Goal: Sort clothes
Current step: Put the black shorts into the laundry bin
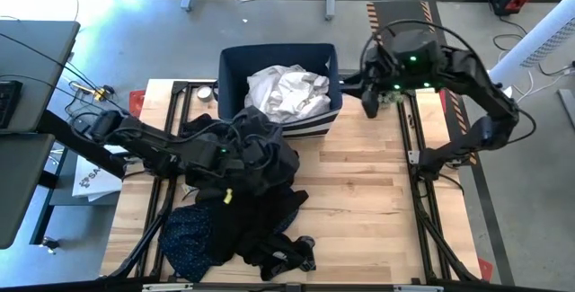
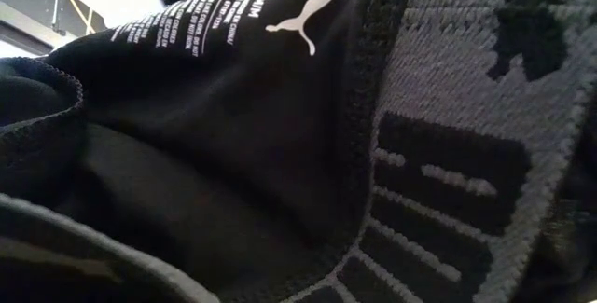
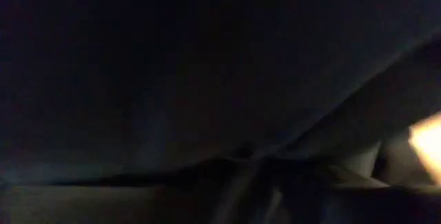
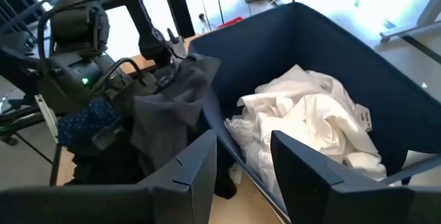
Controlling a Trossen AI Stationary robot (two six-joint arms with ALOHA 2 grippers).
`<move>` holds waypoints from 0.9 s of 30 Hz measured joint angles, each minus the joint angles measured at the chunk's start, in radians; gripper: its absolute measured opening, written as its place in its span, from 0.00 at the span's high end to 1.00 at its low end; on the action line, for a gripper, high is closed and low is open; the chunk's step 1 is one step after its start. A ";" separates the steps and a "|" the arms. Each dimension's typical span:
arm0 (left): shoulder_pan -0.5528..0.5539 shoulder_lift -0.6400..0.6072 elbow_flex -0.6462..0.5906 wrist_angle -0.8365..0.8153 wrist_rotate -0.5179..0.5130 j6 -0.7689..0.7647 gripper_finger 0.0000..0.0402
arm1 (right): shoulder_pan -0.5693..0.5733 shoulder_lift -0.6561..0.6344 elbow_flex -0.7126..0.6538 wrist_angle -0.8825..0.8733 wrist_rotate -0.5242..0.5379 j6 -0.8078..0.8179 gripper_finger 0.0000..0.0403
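A heap of black clothes (image 1: 247,189) lies on the table's left half, with a dark navy speckled garment (image 1: 184,238) at its near left. White clothes (image 1: 287,92) lie in the navy bin (image 1: 235,63) at the far edge. My left gripper (image 1: 244,146) is buried in the top of the black heap, and dark cloth (image 4: 172,100) drapes over it. The left wrist view shows mostly dark cloth. My right gripper (image 4: 241,169) is open and empty, at the bin's right side (image 1: 368,103), above the table. A black garment with a white logo (image 2: 298,14) fills the low view.
The navy bin with a white stripe (image 1: 310,128) stands at the far middle of the table. Bare wood (image 1: 359,202) lies to the right of the heap. A small black item (image 1: 301,256) lies at the heap's near edge. White papers (image 1: 90,175) lie off the table's left side.
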 joint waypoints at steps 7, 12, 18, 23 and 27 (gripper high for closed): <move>0.030 0.021 0.354 -0.011 -0.015 0.144 0.98 | 0.017 -0.095 0.000 -0.006 0.000 0.000 0.67; 0.072 0.022 0.697 0.038 -0.039 0.367 0.99 | 0.016 -0.158 0.000 0.022 0.001 -0.002 0.67; 0.109 0.094 0.979 0.308 -0.001 0.588 1.00 | 0.016 -0.206 0.000 0.068 0.000 -0.012 0.67; 0.121 0.203 1.113 0.426 0.093 0.667 1.00 | 0.016 -0.234 0.000 0.149 -0.147 -0.028 0.67; 0.126 0.303 1.185 0.485 0.167 0.671 1.00 | 0.016 -0.241 0.000 0.243 -0.362 0.004 0.67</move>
